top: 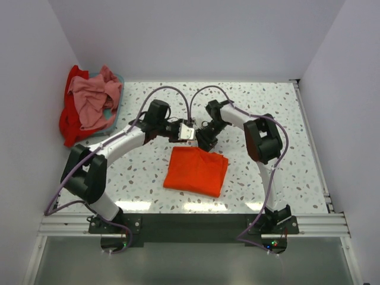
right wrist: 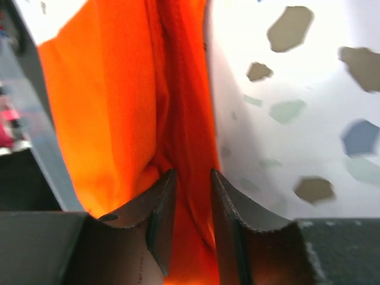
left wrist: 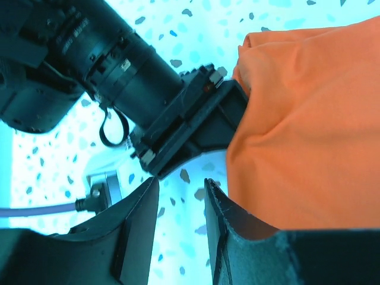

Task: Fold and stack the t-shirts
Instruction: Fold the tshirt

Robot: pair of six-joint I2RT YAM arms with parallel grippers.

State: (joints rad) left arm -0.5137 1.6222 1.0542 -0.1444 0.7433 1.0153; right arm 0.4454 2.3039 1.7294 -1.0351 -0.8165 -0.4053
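The orange t-shirt [top: 196, 172] lay on the counter [top: 285, 148], about midway along its near edge and a little way in from it. It was folded into a neat, flat block. It looked soft, thin and light, the kind of cloth that goes floppy and slides open when you lift it. I thought it best to take it by a thick folded edge or by two corners together, so all the layers would come up as one.

Just past it, both arms met at the shirt's far edge. The right gripper [right wrist: 192, 175] was opening at the orange cloth, its two fingers apart. The left gripper [left wrist: 181, 184] sat just beside the shirt. Its fingers were a little apart, with only bare counter between them, so it held nothing.

Far off, at the far left corner of the counter, the pink t-shirt [top: 92, 98] lay in a crumpled heap on top of the red t-shirt [top: 71, 122]. Both spilled out of a blue tub [top: 120, 81]. Neither was folded yet. They looked limp and tangled, so I guessed each would need lifting out alone and spreading flat first.
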